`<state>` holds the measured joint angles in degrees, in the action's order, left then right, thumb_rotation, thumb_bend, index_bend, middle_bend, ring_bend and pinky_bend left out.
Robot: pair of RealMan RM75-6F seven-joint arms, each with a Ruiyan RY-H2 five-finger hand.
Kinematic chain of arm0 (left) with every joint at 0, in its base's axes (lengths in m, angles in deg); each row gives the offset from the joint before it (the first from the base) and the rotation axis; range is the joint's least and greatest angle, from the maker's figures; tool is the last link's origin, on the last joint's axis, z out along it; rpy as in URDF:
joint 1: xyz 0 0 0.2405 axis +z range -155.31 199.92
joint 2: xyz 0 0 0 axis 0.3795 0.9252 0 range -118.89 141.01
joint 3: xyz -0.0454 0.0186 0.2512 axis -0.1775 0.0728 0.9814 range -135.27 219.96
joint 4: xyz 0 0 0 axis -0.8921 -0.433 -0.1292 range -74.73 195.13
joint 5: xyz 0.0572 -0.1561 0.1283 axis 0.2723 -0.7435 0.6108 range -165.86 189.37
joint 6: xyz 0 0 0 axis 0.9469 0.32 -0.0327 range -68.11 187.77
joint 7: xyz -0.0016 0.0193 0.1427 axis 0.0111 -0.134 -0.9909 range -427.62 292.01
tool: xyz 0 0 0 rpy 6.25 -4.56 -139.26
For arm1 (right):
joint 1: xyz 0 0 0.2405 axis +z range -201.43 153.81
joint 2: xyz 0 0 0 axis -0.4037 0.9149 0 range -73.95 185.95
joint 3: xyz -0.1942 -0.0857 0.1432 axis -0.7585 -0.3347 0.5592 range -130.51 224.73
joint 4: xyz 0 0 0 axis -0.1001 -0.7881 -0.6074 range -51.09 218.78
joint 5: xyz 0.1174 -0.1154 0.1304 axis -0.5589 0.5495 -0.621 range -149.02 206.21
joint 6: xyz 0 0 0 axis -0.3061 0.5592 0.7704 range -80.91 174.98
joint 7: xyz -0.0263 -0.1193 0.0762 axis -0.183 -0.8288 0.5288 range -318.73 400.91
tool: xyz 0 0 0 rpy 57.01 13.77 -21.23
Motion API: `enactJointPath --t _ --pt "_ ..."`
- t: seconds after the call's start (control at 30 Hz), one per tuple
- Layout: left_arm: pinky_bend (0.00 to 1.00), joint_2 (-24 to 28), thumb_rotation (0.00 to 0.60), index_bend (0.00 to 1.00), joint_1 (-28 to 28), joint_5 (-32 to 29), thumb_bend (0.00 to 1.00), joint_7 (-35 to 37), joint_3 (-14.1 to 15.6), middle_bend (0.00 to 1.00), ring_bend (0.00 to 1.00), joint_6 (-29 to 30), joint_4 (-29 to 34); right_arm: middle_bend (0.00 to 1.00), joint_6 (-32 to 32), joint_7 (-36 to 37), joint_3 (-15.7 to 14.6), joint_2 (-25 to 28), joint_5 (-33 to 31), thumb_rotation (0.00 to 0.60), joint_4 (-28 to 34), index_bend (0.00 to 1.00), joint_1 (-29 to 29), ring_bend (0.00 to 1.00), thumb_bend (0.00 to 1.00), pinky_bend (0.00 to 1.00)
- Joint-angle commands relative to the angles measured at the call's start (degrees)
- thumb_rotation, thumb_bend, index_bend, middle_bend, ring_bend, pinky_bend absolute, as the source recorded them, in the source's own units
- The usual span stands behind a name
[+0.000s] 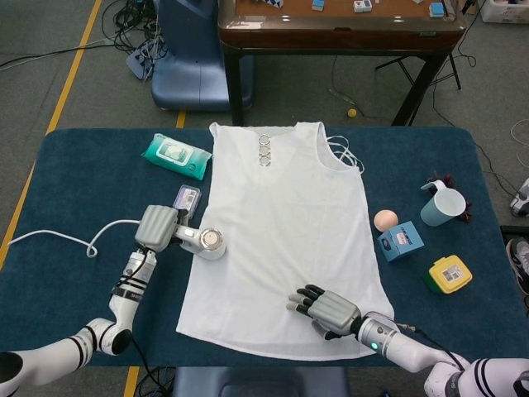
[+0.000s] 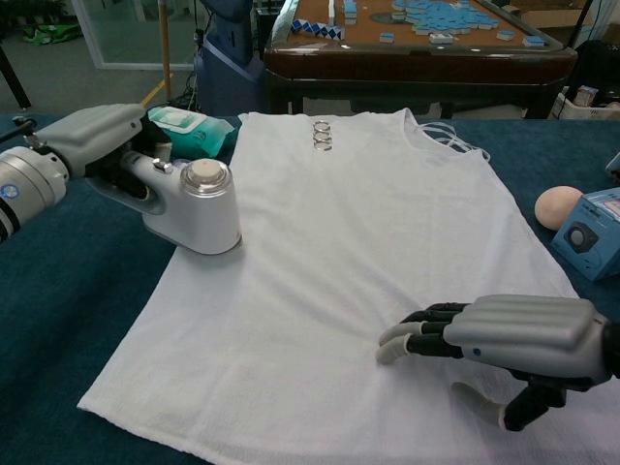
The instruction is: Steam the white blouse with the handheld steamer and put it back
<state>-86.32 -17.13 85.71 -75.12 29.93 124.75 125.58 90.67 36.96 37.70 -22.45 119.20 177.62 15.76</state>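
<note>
Left hand (image 1: 157, 226) holds steamer (image 1: 202, 241) at blouse (image 1: 285, 223) edge

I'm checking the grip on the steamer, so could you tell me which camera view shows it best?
The chest view: the steamer is large and close there, its handle gripped by the left hand, base at the blouse edge. The head view shows the steamer small from above, the left hand covering its handle.
</note>
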Motion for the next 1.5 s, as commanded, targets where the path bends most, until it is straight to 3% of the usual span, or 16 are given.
enactJointPath --t 0.03,0.43,1.1,1.3,1.5 --pt "0.59 2.2 0.6 0.89 1.9 1.7 0.22 -3.4 2.2 0.73 0.6 1.9 5.2 0.08 0.1 0.1 0.0 0.0 0.1 0.6 0.1 0.0 0.0 0.0 0.7 0.02" --pt "0.57 -1.2 0.6 0.89 2.2 3.0 0.22 -4.4 4.0 0.73 0.6 1.4 0.4 0.08 0.8 0.0 -0.2 0.5 0.2 0.6 0.2 0.0 -0.7 0.0 0.7 0.02" --pt "0.56 -0.2 0.6 0.89 3.4 3.5 0.22 -2.4 3.8 0.73 0.6 1.5 -2.6 0.08 1.1 -0.7 0.0 1.1 -0.7 0.6 0.5 0.0 -1.6 0.0 0.7 0.02" --pt "0.56 2.0 0.6 0.89 4.4 3.6 0.22 0.1 2.5 0.73 0.6 3.7 -0.4 0.08 6.7 3.0 -0.3 2.5 4.5 0.6 2.8 0.0 -2.5 0.0 0.69 0.02" --pt "0.56 5.4 0.6 0.89 5.9 1.9 0.22 2.0 0.6 0.73 0.59 5.0 1.6 0.08 13.2 5.0 0.1 5.8 8.8 0.6 4.7 0.0 -3.5 0.0 0.61 0.02"
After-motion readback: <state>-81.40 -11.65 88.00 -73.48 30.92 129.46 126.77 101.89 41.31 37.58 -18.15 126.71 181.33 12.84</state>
